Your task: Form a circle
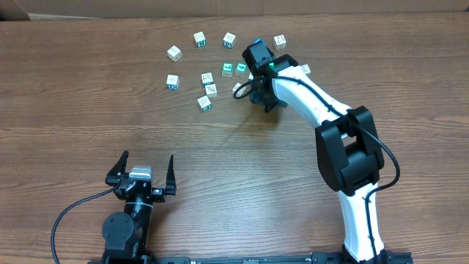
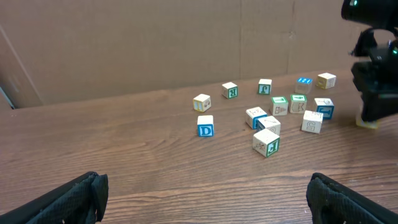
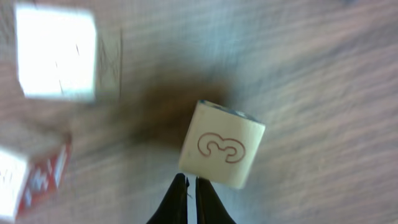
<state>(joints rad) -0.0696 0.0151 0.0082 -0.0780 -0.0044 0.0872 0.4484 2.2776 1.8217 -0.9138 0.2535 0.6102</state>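
Several small whitish letter cubes lie in a loose, irregular scatter at the far middle of the table, seen also in the left wrist view as a cluster of cubes; no circle shape shows among them. My right gripper reaches into the scatter's right side. It is shut, with nothing between its fingers. In the right wrist view the right gripper has its tips against the lower edge of a cream cube marked 3. My left gripper rests open near the front edge, far from the cubes, and the left gripper holds nothing.
A whitish cube with a blue printed top sits among the far cubes, mostly behind the right wrist in the overhead view. A white cube and a red-printed cube lie left of the right fingers. A cardboard wall backs the table.
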